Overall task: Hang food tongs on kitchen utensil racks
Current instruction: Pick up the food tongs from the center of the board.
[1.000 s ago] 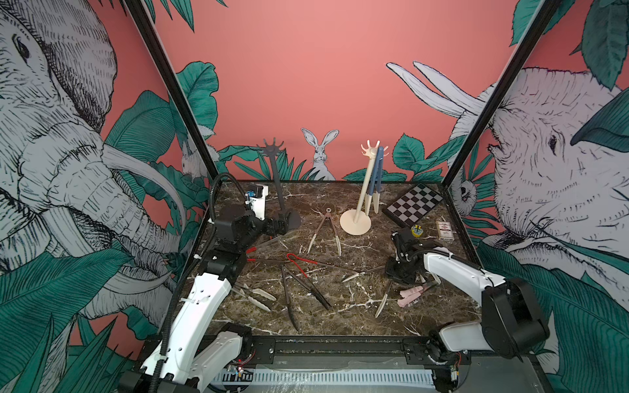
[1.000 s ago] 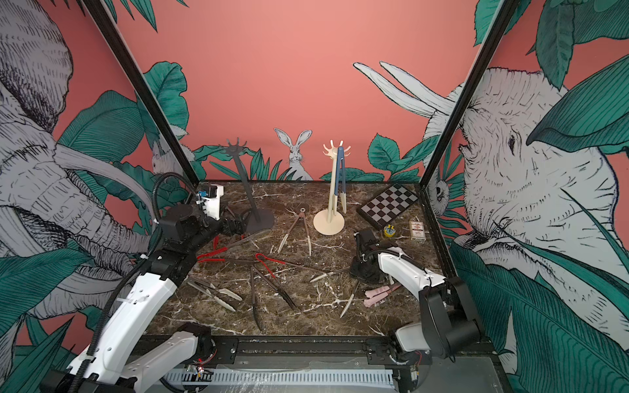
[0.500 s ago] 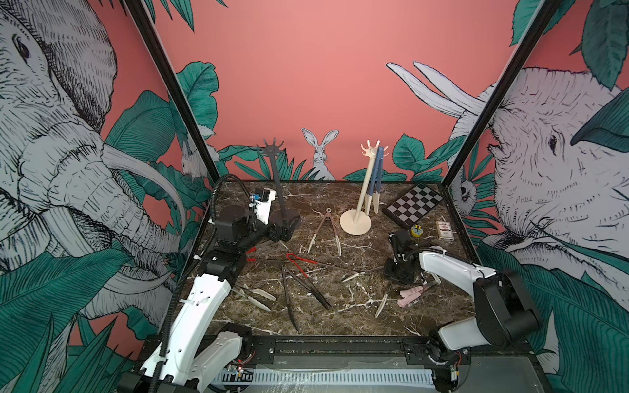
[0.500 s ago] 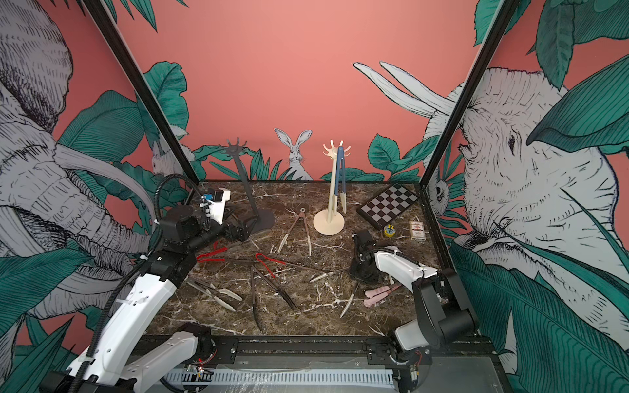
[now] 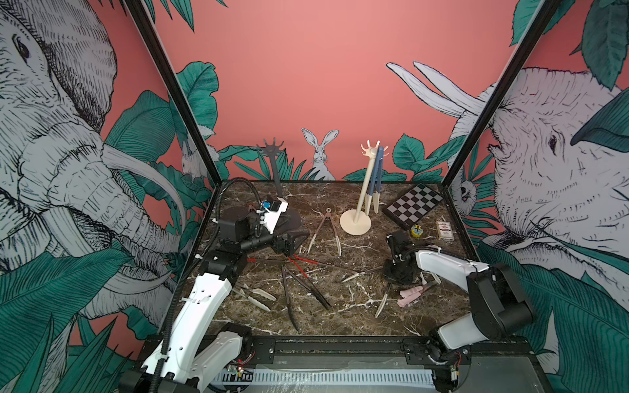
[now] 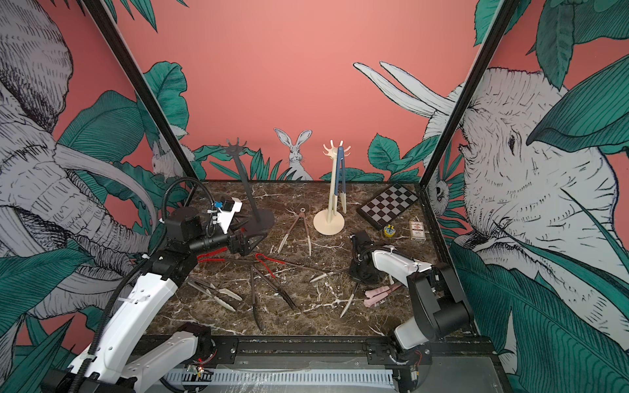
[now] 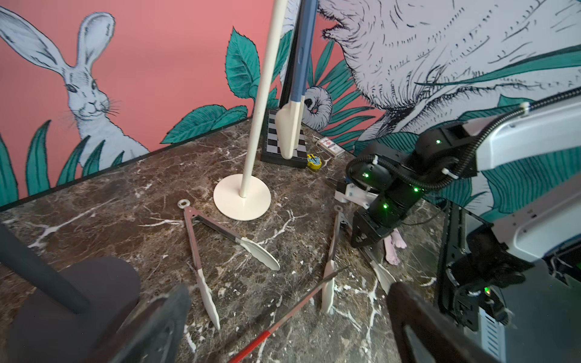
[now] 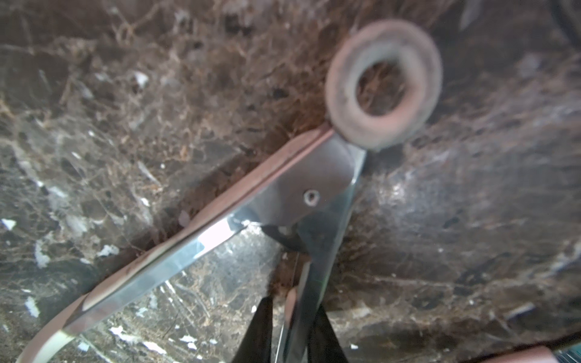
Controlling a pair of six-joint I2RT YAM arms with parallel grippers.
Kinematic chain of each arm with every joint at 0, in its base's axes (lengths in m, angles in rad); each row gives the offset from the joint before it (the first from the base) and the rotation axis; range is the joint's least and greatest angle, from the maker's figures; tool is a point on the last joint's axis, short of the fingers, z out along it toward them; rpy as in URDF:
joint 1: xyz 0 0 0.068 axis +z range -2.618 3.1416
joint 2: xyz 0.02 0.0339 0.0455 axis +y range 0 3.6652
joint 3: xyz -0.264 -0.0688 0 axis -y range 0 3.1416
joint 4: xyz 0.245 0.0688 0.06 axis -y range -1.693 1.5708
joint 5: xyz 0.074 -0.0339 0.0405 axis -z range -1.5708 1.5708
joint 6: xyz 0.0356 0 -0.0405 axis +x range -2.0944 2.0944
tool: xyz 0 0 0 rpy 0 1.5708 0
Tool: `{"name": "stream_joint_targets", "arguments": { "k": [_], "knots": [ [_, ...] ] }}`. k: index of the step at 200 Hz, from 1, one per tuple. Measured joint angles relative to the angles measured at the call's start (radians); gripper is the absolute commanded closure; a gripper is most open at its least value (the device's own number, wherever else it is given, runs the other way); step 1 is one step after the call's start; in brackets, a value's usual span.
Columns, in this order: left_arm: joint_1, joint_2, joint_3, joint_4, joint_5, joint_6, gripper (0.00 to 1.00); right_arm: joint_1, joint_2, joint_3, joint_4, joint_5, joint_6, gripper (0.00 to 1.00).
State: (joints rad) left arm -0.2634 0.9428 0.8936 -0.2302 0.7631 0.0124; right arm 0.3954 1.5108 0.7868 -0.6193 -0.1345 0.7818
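1. Our right pincer [image 8: 292, 306] is clamped on one metal arm of the cream-tipped tongs [image 8: 301, 195], near their hinge; the tongs lie on the bench [image 5: 357, 323].
2. Our left pincer [image 7: 283, 330] stands wide apart, holding nothing, beside the base of the dark grey rack [image 5: 276, 170].
3. Blue-handled tongs [image 5: 377, 177] hang from the cream rack [image 5: 365, 183].

Right wrist view gave me the tongs [image 8: 298, 195] with ring blurred, both arms cut by the edge; right gripper [image 8: 292, 306] fingers cropped, I couldn't tell the grip. Left wrist view cut the cream rack [image 7: 261, 103] below its crown
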Motion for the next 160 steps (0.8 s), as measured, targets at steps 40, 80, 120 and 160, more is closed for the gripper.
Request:
{"name": "stream_joint_targets", "arguments": {
  "k": [40, 80, 120, 160],
  "knots": [
    [0.0, -0.001, -0.024, -0.01, 0.022, 0.03, 0.01, 0.006, 0.014, 0.015, 0.001, 0.009, -0.001, 0.91],
    [0.0, -0.005, -0.044, -0.001, 0.007, 0.031, 0.01, 0.012, 0.016, 0.031, 0.0, 0.03, -0.005, 0.94],
    [0.0, -0.005, -0.049, 0.036, -0.021, 0.029, 0.01, 0.013, 0.0, 0.091, -0.014, 0.085, -0.018, 0.97],
    [0.0, -0.004, -0.061, 0.071, -0.056, 0.024, 0.0, 0.013, -0.066, 0.147, -0.026, 0.171, -0.034, 0.98]
  ]
}}
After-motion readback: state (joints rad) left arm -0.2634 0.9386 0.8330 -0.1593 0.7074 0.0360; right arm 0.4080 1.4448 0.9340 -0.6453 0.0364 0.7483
